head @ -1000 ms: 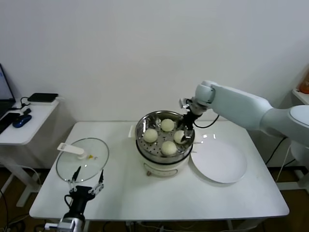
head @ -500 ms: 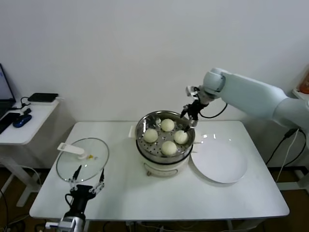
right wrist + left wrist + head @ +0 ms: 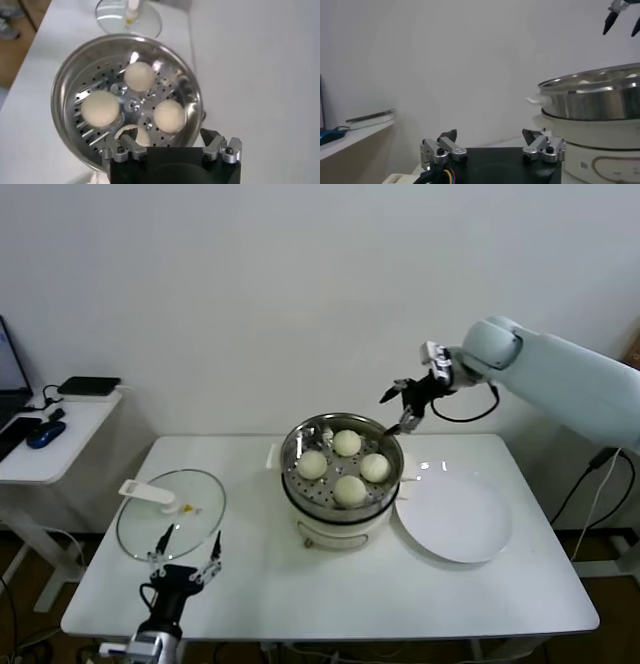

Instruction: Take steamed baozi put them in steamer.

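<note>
now four baozi [image 3: 347, 465] in steamer [image 3: 341, 506], right hand [image 3: 404, 407] open

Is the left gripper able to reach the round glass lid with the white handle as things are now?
Probably yes. The left gripper is open at the table's near edge, just in front of the round glass lid with the white handle, and nothing lies between them.
</note>
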